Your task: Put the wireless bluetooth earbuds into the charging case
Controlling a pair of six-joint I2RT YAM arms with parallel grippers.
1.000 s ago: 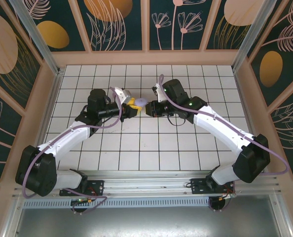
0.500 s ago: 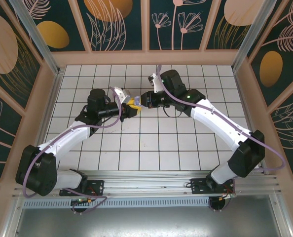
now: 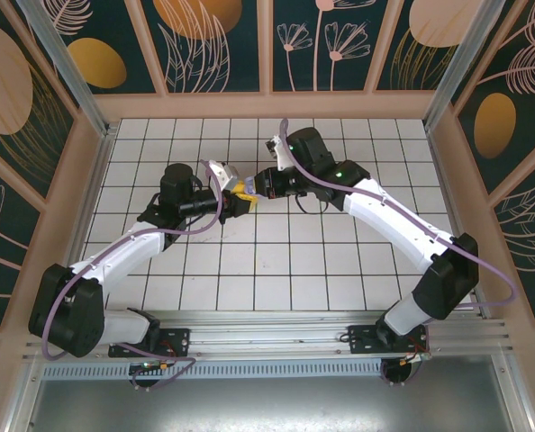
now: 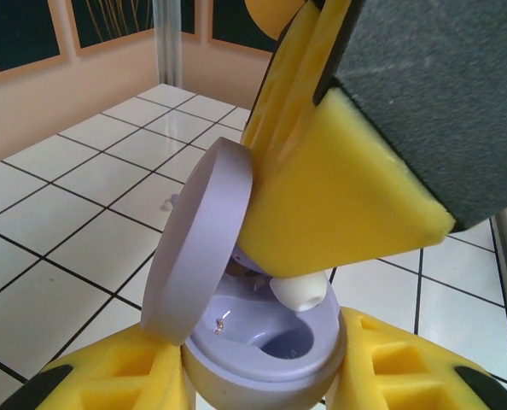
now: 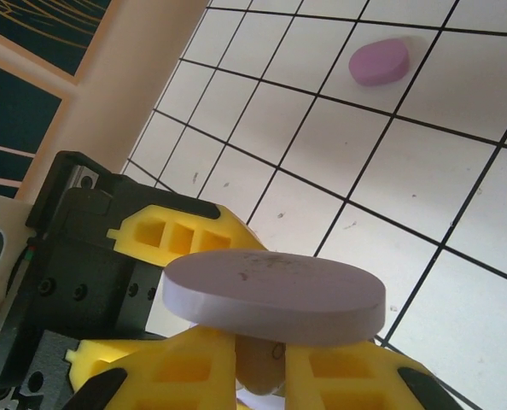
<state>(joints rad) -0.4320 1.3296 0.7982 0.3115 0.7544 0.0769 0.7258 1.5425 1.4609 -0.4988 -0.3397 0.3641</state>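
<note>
My left gripper (image 4: 262, 380) is shut on the lilac charging case (image 4: 275, 346), holding its base from both sides, and its lid (image 4: 201, 235) is hinged open to the left. My right gripper (image 5: 266, 376) is shut on a pale earbud (image 5: 264, 363). In the left wrist view this earbud (image 4: 300, 292) pokes out below the right gripper's yellow finger (image 4: 339, 196), just over the case's rear cavity and touching or nearly touching its rim. From the right wrist, the lid (image 5: 270, 295) hides the case's inside. Seen from above, the left gripper (image 3: 239, 196) and right gripper (image 3: 260, 183) meet mid-table.
A purple oval pebble-like case (image 5: 379, 61) lies on the white tiled floor (image 5: 424, 171) beyond the grippers. A tiny pale speck (image 4: 166, 205) sits on a tile behind the open lid. Wooden walls (image 3: 267, 106) ring the table.
My right gripper has moved left and away from the bases, bringing the earbud over the case held by my left gripper. The left arm has stayed still.
</note>
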